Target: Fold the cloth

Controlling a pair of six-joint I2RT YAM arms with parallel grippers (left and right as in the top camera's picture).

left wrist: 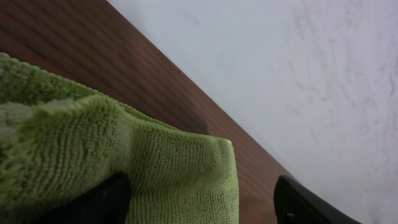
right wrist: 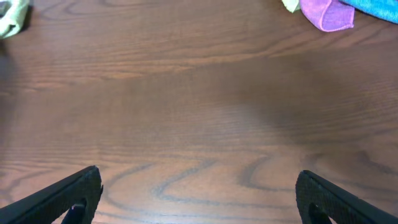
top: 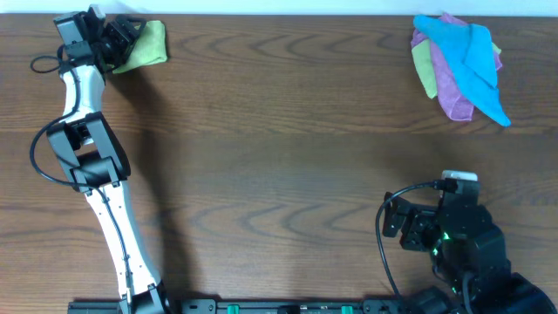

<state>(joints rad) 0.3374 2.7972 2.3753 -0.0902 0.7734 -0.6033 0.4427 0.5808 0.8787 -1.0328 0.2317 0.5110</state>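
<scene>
In the overhead view the cloth (top: 146, 44) is found at about 10 o'clock on the counter (top: 279, 131), close to the far edge. It is not spread flat. It lies folded up small, and in the left wrist view one layer of the green terry is seen turned over another, with a rounded corner towards 5 o'clock of that picture. The white tag cannot be made out.

The left arm is stretched towards this corner, and the left hand (top: 120, 39) is placed just at the 9 o'clock side of the cloth. In the left wrist view its two dark fingers (left wrist: 99, 199) are seen well apart. One is touched or partly covered by the cloth, and the other stands clear of it at 3 o'clock, with bare counter between. The left hand is therefore spread, and no closed grip on the cloth is shown. Behind the counter edge a white surface (left wrist: 280, 74) is seen.

The right hand (right wrist: 199, 202) is kept high at about 5 o'clock of the overhead view, well apart from the cloth. In the right wrist view its fingers (right wrist: 62, 199) are wide apart, and only bare wood is seen between them.

At about 2 o'clock a small pile is seen: a blue cloth (top: 471, 52) lies on top of a purple cloth (top: 453, 96), and a yellow-green cloth (top: 424, 74) shows at the 9 o'clock side of the pile.
</scene>
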